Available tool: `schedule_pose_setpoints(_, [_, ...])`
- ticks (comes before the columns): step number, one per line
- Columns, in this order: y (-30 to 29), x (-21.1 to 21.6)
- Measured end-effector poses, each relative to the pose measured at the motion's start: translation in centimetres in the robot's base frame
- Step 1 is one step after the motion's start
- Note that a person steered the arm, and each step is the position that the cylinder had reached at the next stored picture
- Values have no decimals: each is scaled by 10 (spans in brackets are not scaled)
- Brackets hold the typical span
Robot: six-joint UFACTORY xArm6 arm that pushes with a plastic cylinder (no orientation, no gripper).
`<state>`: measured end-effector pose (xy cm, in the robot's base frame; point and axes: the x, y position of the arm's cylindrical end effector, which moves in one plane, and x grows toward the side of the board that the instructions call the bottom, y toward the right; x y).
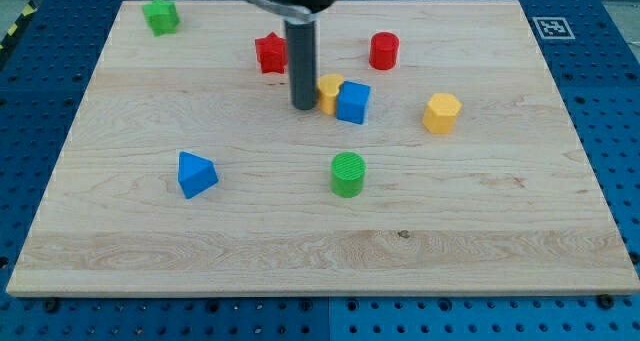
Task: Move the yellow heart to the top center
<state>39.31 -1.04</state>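
The yellow heart (329, 92) lies a little above the board's middle, partly hidden behind a blue cube (353, 102) that touches its right side. My tip (303, 106) rests on the board just left of the yellow heart, close to it or touching it. The rod rises from the tip to the view's top. A red star (270, 53) sits just up and left of the rod.
A red cylinder (384, 50) stands at upper right of centre. A yellow hexagon block (441, 112) is at the right. A green cylinder (348, 173) is below centre. A blue triangle block (195, 173) is at lower left. A green star (160, 15) is at the top left corner.
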Motion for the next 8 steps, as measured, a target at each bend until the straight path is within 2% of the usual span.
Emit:
schedule_pose_setpoints(1, [4, 15])
schedule_pose_setpoints(2, [34, 41])
schedule_pose_setpoints(3, [63, 38])
schedule_pose_setpoints(7, [27, 37])
schedule_pose_setpoints(8, [27, 23])
